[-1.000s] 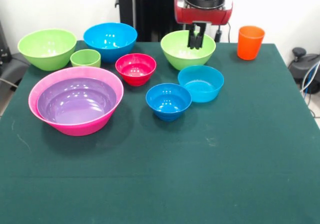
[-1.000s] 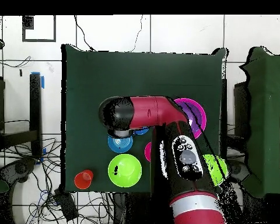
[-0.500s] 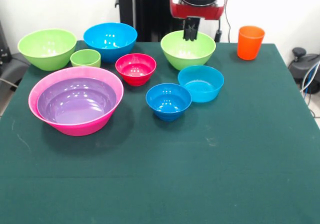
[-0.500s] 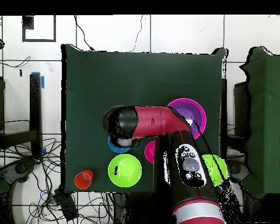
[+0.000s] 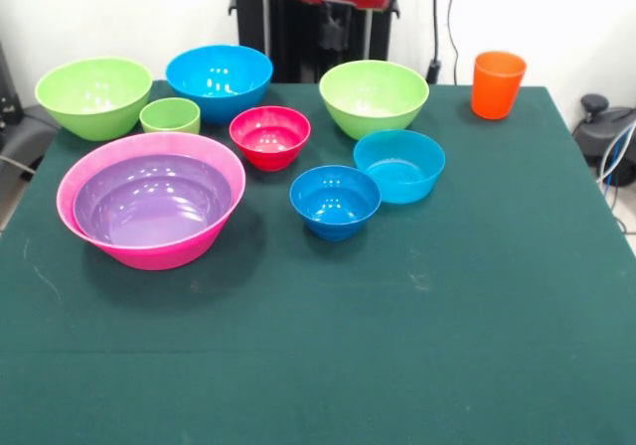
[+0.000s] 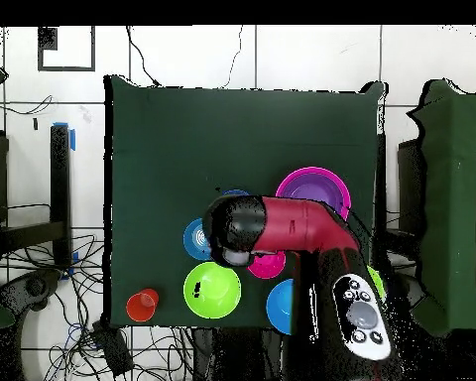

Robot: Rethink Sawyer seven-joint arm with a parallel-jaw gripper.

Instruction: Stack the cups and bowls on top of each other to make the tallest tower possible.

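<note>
My gripper (image 5: 332,30) hangs high over the bowls, between the red bowl and the teal bowl, holding nothing; it shows dark against a dark pedestal. The purple bowl (image 5: 149,202) sits nested inside the huge pink bowl (image 5: 159,258). Separate on the cloth stand the large blue bowl, two lime-green bowls (image 5: 94,95), the short lime-green cup (image 5: 170,115), the red bowl (image 5: 269,135), the teal bowl (image 5: 398,165), the small blue bowl (image 5: 335,200) and the orange cup (image 5: 497,84). From overhead the arm (image 6: 292,223) covers several bowls.
The dark green table cloth (image 5: 397,346) stretches wide toward the near edge. A black pedestal (image 5: 273,18) rises behind the bowls. Cables and grey gear (image 5: 606,132) lie off the right side of the table.
The gripper has risen from over the teal bowl to the picture's top and shifted left. Overhead, the arm swung toward the base. No bowl or cup moved.
</note>
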